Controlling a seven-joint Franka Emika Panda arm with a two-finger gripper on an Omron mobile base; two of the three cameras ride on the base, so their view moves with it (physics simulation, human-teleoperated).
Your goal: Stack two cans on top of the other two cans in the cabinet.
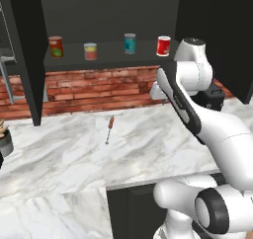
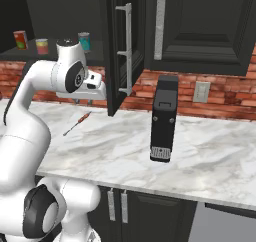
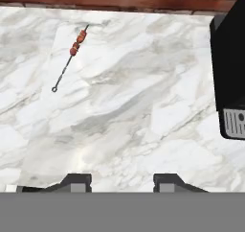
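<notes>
4 cans point(image 1: 130, 43) upright, apart, cabinet point(image 1: 29, 60) shelf

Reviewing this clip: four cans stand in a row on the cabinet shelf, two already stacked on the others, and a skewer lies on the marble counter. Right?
Not quite. No can is stacked yet: the dark red can, salmon-pink can, teal-blue can and bright red can each stand alone on the cabinet shelf, as the left base view shows. The skewer does lie on the marble counter.
</notes>
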